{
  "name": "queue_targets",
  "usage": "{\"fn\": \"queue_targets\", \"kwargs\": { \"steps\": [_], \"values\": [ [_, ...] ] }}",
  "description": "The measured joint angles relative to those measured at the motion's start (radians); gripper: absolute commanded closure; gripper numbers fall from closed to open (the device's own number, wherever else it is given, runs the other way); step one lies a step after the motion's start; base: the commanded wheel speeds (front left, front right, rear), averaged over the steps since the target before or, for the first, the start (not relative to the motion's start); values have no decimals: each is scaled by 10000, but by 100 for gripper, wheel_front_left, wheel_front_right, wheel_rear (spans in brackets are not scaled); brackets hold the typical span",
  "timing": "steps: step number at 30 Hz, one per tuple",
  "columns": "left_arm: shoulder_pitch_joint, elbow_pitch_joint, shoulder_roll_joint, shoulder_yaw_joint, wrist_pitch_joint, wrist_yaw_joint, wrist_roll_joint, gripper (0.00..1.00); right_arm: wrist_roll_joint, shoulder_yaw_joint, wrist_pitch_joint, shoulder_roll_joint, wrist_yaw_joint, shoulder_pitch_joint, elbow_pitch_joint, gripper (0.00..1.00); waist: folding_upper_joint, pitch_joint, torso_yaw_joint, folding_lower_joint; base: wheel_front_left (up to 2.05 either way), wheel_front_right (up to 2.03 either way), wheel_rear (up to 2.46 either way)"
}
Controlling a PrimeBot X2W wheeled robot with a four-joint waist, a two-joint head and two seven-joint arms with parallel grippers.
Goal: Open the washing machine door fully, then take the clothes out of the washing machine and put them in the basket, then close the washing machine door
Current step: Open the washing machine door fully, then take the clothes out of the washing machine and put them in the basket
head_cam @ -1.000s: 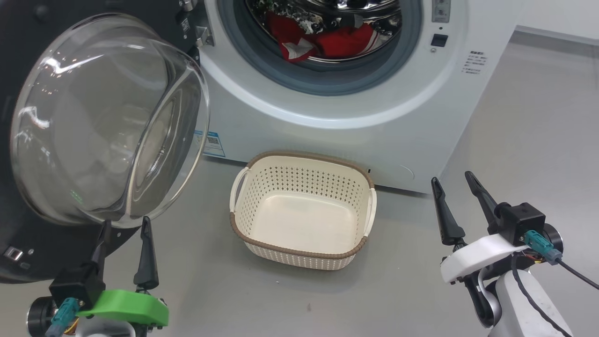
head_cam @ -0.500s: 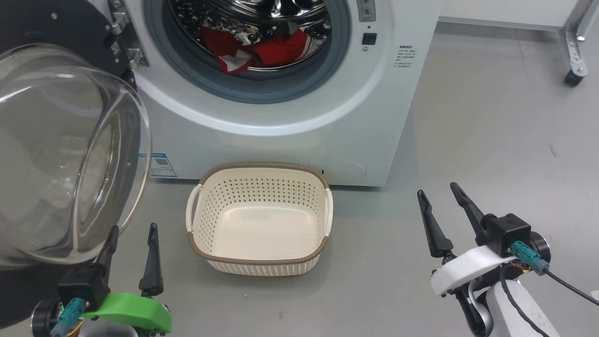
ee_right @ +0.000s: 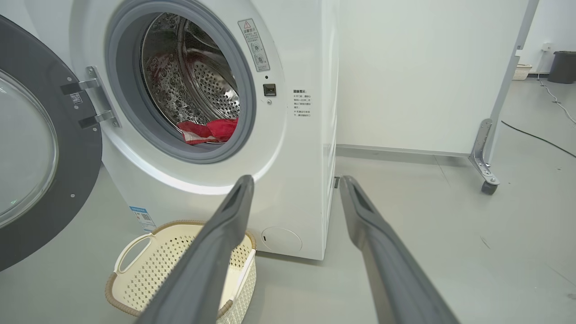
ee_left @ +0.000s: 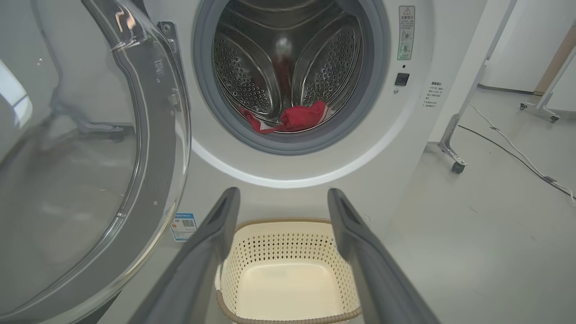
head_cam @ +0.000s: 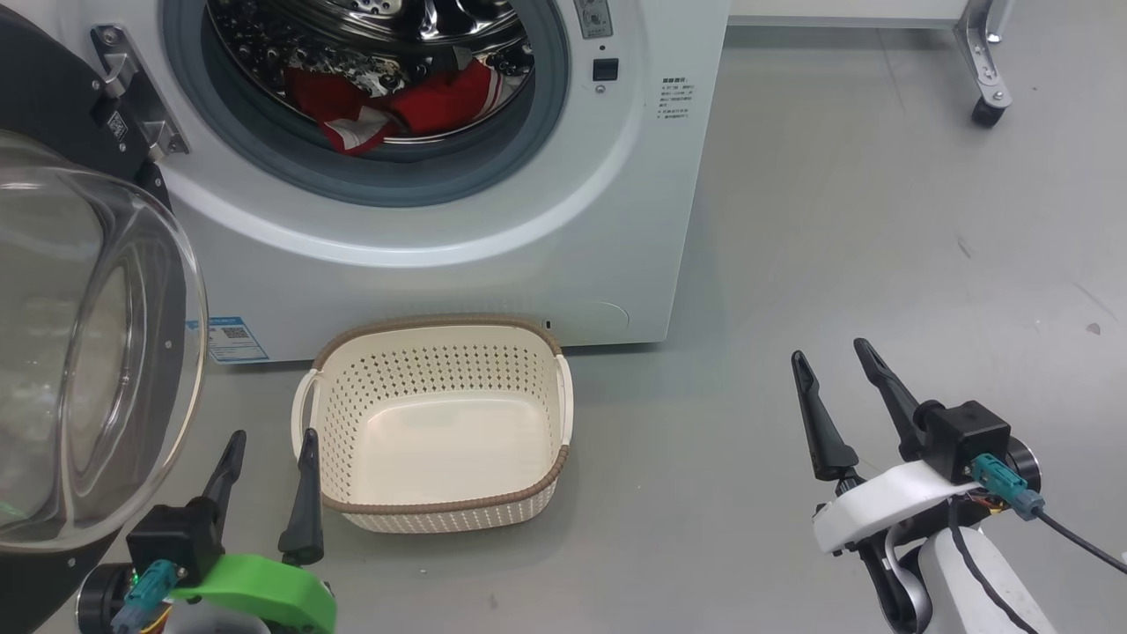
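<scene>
Unloading step: door (head_cam: 88,352) looks fully open, clothes (head_cam: 396,101) low in drum (head_cam: 423,22), basket (head_cam: 440,330) empty below. Left gripper (head_cam: 273,436), right gripper (head_cam: 828,350) splayed, empty. Next: reach in, pinch fabric.

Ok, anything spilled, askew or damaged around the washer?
Nothing stands out: the washing machine door hangs open, the clothes lie inside the washing machine, the basket sits upright and empty before it.

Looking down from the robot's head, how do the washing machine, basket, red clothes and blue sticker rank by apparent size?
Largest to smallest:
washing machine
basket
clothes
blue sticker
The clothes lie farther off, partly hidden, so look smaller.
</scene>
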Motion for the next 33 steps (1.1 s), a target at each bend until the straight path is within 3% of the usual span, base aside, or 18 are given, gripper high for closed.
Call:
{"fn": "queue_targets", "kwargs": {
  "steps": [33],
  "values": [
    [28, -84, 23, -102, 339, 104, 267, 0, 155, 50, 0, 44, 0, 126, -190, 0, 0, -10, -110, 0, 6, -6, 0]
  ]
}}
